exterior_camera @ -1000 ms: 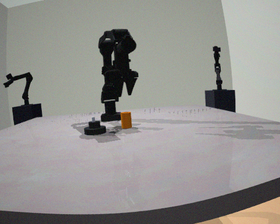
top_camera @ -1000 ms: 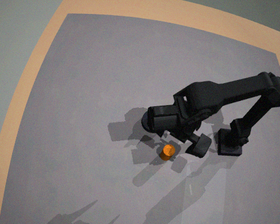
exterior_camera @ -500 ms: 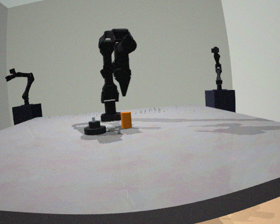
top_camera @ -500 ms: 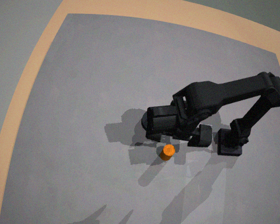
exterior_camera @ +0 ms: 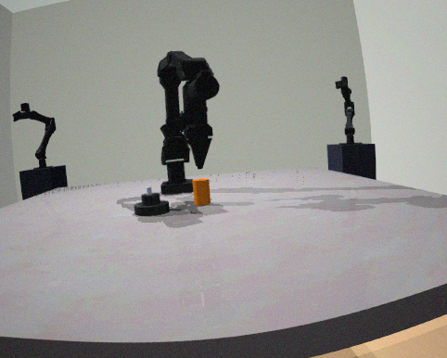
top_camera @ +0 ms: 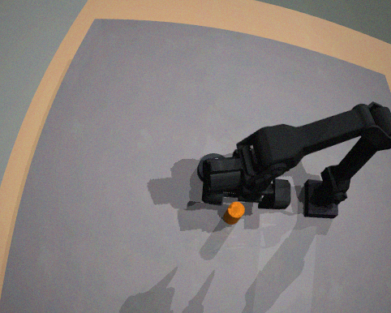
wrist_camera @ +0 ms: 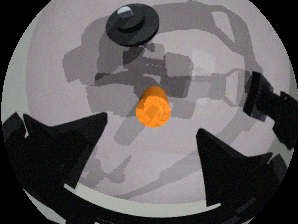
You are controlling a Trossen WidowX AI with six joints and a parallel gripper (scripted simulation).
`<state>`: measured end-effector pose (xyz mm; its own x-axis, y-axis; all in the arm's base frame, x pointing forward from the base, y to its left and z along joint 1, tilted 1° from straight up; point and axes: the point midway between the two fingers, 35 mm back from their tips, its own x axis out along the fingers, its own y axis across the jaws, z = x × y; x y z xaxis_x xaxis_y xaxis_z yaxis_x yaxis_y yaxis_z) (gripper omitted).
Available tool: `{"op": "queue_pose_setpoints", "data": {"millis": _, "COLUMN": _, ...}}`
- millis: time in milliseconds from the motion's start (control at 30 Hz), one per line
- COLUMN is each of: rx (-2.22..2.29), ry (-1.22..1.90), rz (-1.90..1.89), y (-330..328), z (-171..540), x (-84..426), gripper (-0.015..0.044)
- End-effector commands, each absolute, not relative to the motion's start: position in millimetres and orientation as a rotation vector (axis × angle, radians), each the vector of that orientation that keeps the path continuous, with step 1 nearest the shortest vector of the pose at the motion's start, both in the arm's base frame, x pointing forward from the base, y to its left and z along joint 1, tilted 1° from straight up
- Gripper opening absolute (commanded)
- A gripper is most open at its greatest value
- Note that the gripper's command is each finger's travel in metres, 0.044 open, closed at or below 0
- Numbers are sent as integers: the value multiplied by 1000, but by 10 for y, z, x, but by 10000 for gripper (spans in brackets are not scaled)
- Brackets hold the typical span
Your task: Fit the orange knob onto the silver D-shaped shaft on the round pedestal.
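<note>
The orange knob (top_camera: 234,213) (exterior_camera: 201,192) (wrist_camera: 153,111) stands upright on the table, and its underside is hidden. The dark round pedestal (top_camera: 200,170) (exterior_camera: 151,210) (wrist_camera: 114,33) stands a short way from it, partly covered by the arm in the top view. Its silver shaft (exterior_camera: 149,190) (wrist_camera: 125,10) points up; its flat side cannot be made out. My gripper (exterior_camera: 199,166) (wrist_camera: 153,125) is open and empty. It points down, with its fingertips above the knob's top. In the wrist view the knob shows between and slightly beyond the fingertips.
The arm's own base (top_camera: 320,199) (exterior_camera: 177,186) (wrist_camera: 255,95) stands on the table near the knob. Two other arms on dark boxes (exterior_camera: 43,182) (exterior_camera: 351,159) stand beyond the table. Shadows of the arm lie around the knob and the pedestal.
</note>
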<state>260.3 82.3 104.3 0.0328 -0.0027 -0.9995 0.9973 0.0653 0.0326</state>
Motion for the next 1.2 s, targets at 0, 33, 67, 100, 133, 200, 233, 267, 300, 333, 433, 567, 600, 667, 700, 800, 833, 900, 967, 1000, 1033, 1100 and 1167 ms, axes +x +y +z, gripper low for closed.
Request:
{"op": "queue_pose_setpoints", "data": {"millis": 0, "rx": 1171, "ry": 1210, "rz": -1133, "y": 824, "z": 905, "x": 2614, "gripper": 440}}
{"op": "queue_pose_setpoints", "data": {"millis": 33, "rx": 1171, "ry": 1210, "rz": -1133, "y": 824, "z": 893, "x": 2614, "gripper": 440}}
{"op": "queue_pose_setpoints", "data": {"millis": 67, "rx": 1171, "ry": 1210, "rz": -1133, "y": 824, "z": 893, "x": 2614, "gripper": 440}}
{"op": "queue_pose_setpoints", "data": {"millis": 100, "rx": 1171, "ry": 1210, "rz": -1132, "y": 824, "z": 890, "x": 2615, "gripper": 440}}
{"op": "queue_pose_setpoints", "data": {"millis": 133, "rx": 1170, "ry": 1211, "rz": -1132, "y": 824, "z": 882, "x": 2616, "gripper": 440}}
{"op": "queue_pose_setpoints", "data": {"millis": 200, "rx": 1169, "ry": 1211, "rz": -1132, "y": 826, "z": 852, "x": 2619, "gripper": 440}}
{"op": "queue_pose_setpoints", "data": {"millis": 233, "rx": 1169, "ry": 1212, "rz": -1131, "y": 827, "z": 836, "x": 2621, "gripper": 440}}
{"op": "queue_pose_setpoints", "data": {"millis": 267, "rx": 1168, "ry": 1212, "rz": -1131, "y": 827, "z": 820, "x": 2622, "gripper": 440}}
{"op": "queue_pose_setpoints", "data": {"millis": 300, "rx": 1168, "ry": 1213, "rz": -1131, "y": 828, "z": 804, "x": 2624, "gripper": 440}}
{"op": "queue_pose_setpoints", "data": {"millis": 333, "rx": 1167, "ry": 1213, "rz": -1130, "y": 828, "z": 788, "x": 2625, "gripper": 440}}
{"op": "queue_pose_setpoints", "data": {"millis": 433, "rx": 1167, "ry": 1214, "rz": -1130, "y": 830, "z": 739, "x": 2630, "gripper": 440}}
{"op": "queue_pose_setpoints", "data": {"millis": 567, "rx": 1167, "ry": 1214, "rz": -1130, "y": 832, "z": 674, "x": 2636, "gripper": 440}}
{"op": "queue_pose_setpoints", "data": {"millis": 600, "rx": 1167, "ry": 1213, "rz": -1130, "y": 832, "z": 658, "x": 2638, "gripper": 440}}
{"op": "queue_pose_setpoints", "data": {"millis": 667, "rx": 1167, "ry": 1213, "rz": -1130, "y": 832, "z": 625, "x": 2640, "gripper": 440}}
{"op": "queue_pose_setpoints", "data": {"millis": 700, "rx": 1168, "ry": 1213, "rz": -1130, "y": 833, "z": 609, "x": 2641, "gripper": 440}}
{"op": "queue_pose_setpoints", "data": {"millis": 800, "rx": 1168, "ry": 1213, "rz": -1131, "y": 833, "z": 560, "x": 2644, "gripper": 440}}
{"op": "queue_pose_setpoints", "data": {"millis": 833, "rx": 1168, "ry": 1213, "rz": -1131, "y": 833, "z": 544, "x": 2645, "gripper": 440}}
{"op": "queue_pose_setpoints", "data": {"millis": 900, "rx": 1168, "ry": 1212, "rz": -1131, "y": 833, "z": 512, "x": 2646, "gripper": 440}}
{"op": "queue_pose_setpoints", "data": {"millis": 967, "rx": 1169, "ry": 1212, "rz": -1131, "y": 833, "z": 480, "x": 2647, "gripper": 440}}
{"op": "queue_pose_setpoints", "data": {"millis": 1000, "rx": 1169, "ry": 1212, "rz": -1131, "y": 833, "z": 464, "x": 2647, "gripper": 440}}
{"op": "queue_pose_setpoints", "data": {"millis": 1033, "rx": 1169, "ry": 1212, "rz": -1131, "y": 833, "z": 448, "x": 2647, "gripper": 440}}
{"op": "queue_pose_setpoints", "data": {"millis": 1100, "rx": 1169, "ry": 1212, "rz": -1132, "y": 833, "z": 416, "x": 2647, "gripper": 440}}
{"op": "queue_pose_setpoints", "data": {"millis": 1167, "rx": 1169, "ry": 1212, "rz": -1132, "y": 832, "z": 384, "x": 2646, "gripper": 440}}
